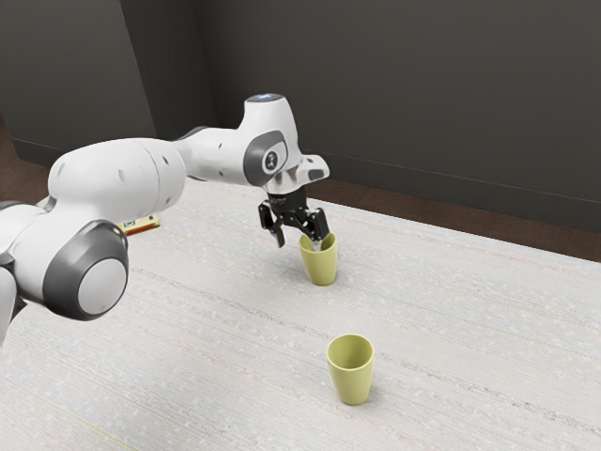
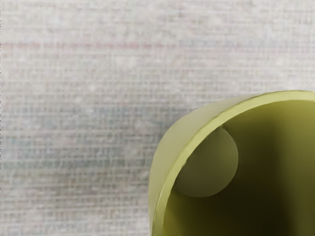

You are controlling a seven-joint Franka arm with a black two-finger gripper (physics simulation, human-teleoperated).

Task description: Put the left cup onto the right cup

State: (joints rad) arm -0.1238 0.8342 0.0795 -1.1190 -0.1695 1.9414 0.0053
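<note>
1. An olive-yellow, tapered, smooth-walled cup (image 1: 320,265) stands upright, mouth up, just below the centre of the exterior frame on the pale, woven-textured table (image 1: 188,376). The wrist view looks down into the cup (image 2: 206,162), showing its thin rim, shaded inner wall and round flat base against the table (image 2: 74,98).
2. The white seven-joint arm (image 1: 122,178) sweeps in from the left edge of the frame, its wrist bent down so that the black two-finger gripper (image 1: 301,242) hangs at the cup's rim. The jaws stand apart and grip nothing: one finger sits at the rim, the other is clear of the cup on the exterior view's left.
3. Cups counted: two of the same colour and shape. The second olive-yellow cup (image 1: 350,371) stands upright in the lower centre of the frame, well apart from the first. One arm, one gripper
</note>
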